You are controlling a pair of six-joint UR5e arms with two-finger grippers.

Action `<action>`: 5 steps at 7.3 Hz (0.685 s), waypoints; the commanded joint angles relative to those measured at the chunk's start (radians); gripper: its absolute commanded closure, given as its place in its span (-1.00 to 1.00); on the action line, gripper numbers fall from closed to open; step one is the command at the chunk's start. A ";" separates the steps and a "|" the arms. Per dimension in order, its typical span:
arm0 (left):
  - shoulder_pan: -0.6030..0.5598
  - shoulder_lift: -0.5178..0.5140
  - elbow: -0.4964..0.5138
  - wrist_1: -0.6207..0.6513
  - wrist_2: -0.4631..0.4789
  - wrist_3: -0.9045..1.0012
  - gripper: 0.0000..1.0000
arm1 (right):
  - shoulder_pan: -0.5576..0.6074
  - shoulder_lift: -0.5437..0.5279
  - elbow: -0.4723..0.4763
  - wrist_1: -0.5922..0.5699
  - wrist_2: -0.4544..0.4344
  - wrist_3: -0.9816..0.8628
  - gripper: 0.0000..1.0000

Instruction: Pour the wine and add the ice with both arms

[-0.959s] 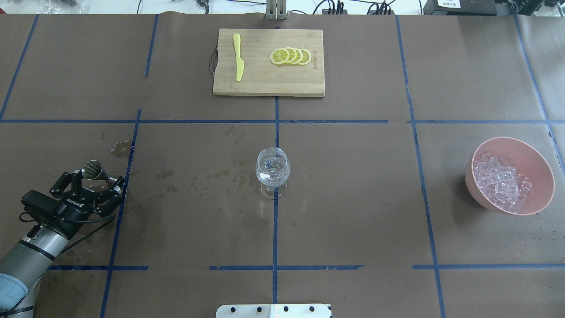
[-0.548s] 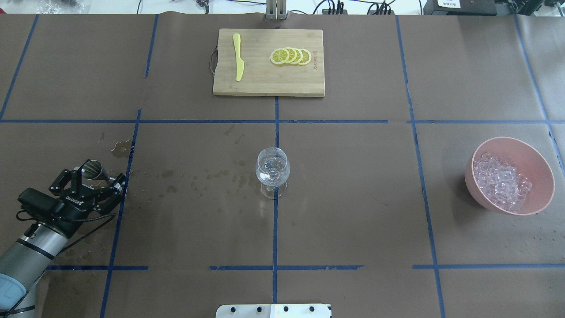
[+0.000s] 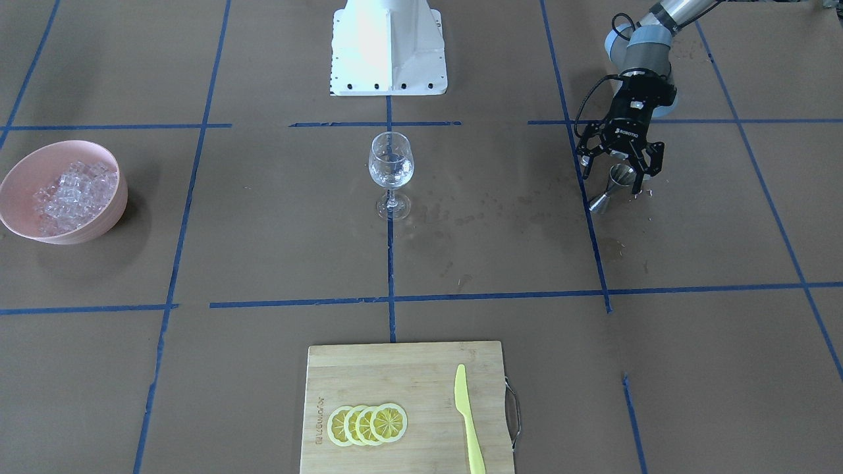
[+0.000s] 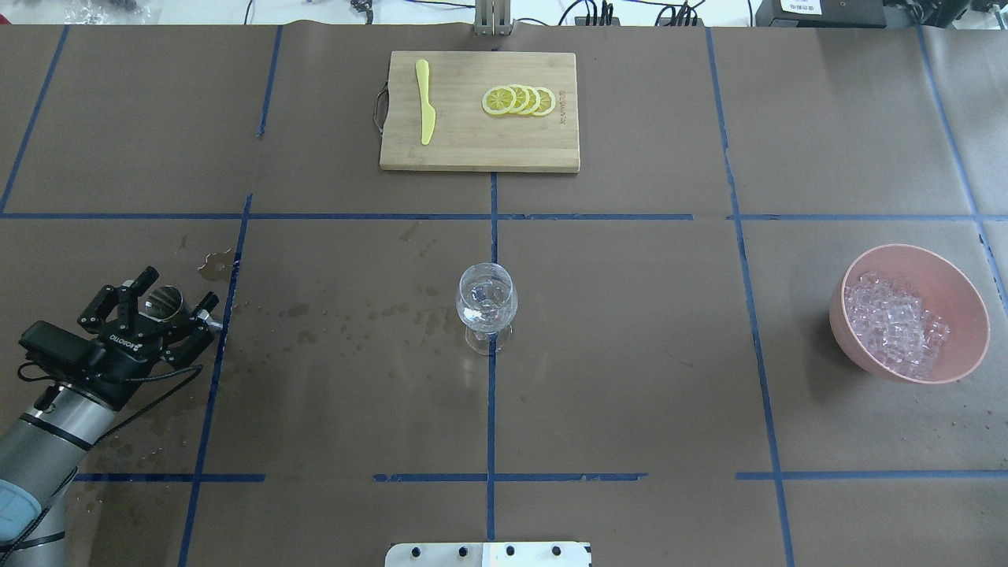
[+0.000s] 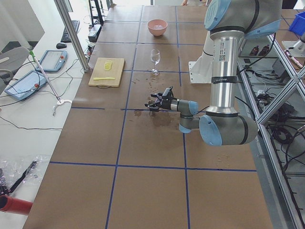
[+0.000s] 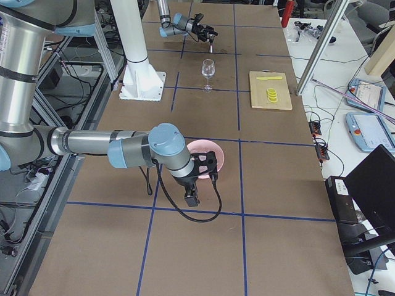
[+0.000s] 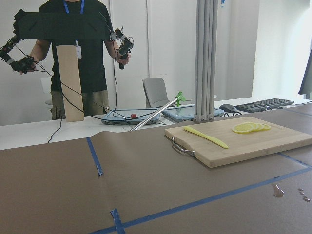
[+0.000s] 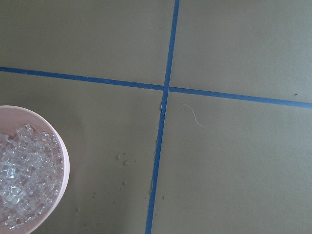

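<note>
Left of the clear stemmed wine glass (image 4: 487, 303), the black left hand (image 4: 181, 287) has fingers apart around a steel jigger (image 4: 164, 300). Right of it, clear ice cubes (image 4: 894, 319) fill a pink bowl (image 4: 961, 303); the right hand (image 6: 208, 164) hangs above, wide open.

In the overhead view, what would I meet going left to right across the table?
Robot's black left hand → yellow plastic knife → clear stemmed wine glass → pink bowl holding clear ice cubes.
</note>
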 commanded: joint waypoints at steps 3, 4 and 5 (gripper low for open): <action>-0.069 0.000 -0.053 0.007 -0.075 0.045 -1.00 | 0.000 0.005 0.000 0.000 0.001 0.005 -1.00; -0.116 -0.001 -0.057 0.016 -0.124 0.066 -1.00 | 0.000 0.005 0.000 0.000 0.001 0.006 -1.00; -0.183 -0.001 -0.065 0.031 -0.223 0.068 -1.00 | 0.000 0.005 0.000 0.000 -0.001 0.006 -1.00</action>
